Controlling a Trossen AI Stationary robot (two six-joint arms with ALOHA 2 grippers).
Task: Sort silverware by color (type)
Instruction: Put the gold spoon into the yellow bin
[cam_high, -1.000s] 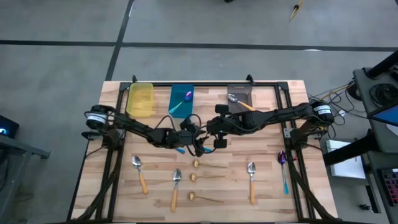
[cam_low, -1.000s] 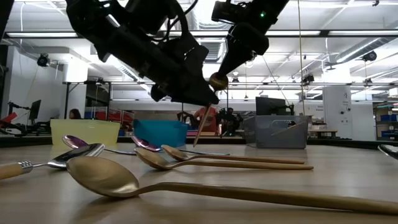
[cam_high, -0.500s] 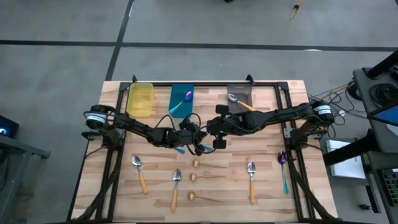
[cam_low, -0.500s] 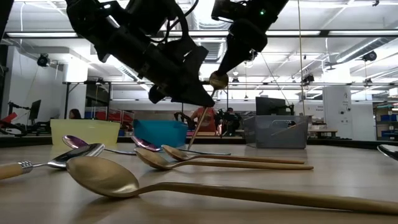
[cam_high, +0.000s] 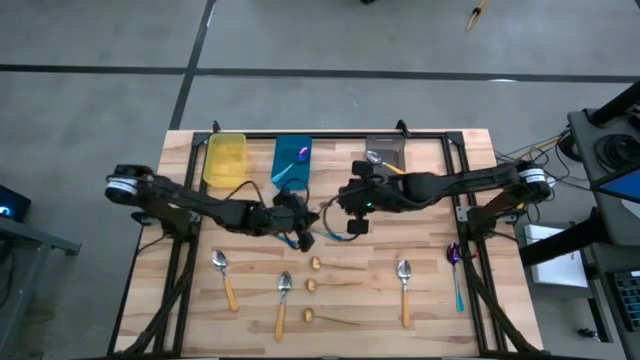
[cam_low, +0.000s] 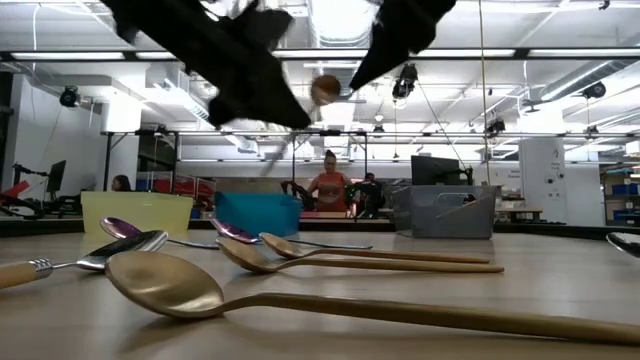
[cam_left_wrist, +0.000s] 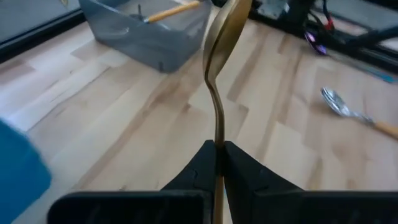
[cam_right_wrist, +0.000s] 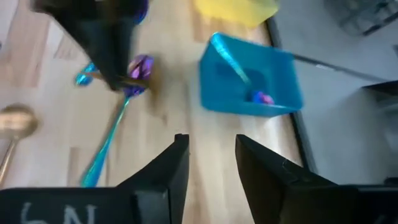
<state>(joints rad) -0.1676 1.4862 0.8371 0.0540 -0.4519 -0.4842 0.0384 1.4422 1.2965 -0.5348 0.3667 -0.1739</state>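
Note:
My left gripper (cam_left_wrist: 217, 148) is shut on a thin all-gold spoon (cam_left_wrist: 219, 68), held in the air over the table's middle (cam_high: 318, 218). Its bowl (cam_low: 325, 88) shows high in the low view. My right gripper (cam_right_wrist: 211, 165) stands open just to the right of it (cam_high: 352, 208), with nothing between its fingers. Below them a purple spoon with a teal handle (cam_right_wrist: 115, 134) lies flat on the table. More gold spoons (cam_high: 330, 285), orange-handled silver spoons (cam_high: 283, 300) and a purple one (cam_high: 456, 272) lie along the near half. My left gripper pinches the gold spoon's thin handle (cam_left_wrist: 218, 134) between its two fingers. The spoon runs on along the fingers past their tips, its bowl (cam_left_wrist: 227, 25) foremost and higher. It is lifted clear of the table.
Three bins stand along the far edge: yellow (cam_high: 225, 160), blue (cam_high: 292, 162) with a purple spoon in it, grey (cam_high: 386, 154) with an orange-handled spoon. The purple spoon below my grippers lies between the bins and the row of spoons. A person shows in the room beyond (cam_low: 328, 185).
The gold spoon hung by its bowl from my right gripper. My left gripper has taken hold of its handle, and my right gripper has let go. Both grippers have risen; the spoon has gone up with the left one.

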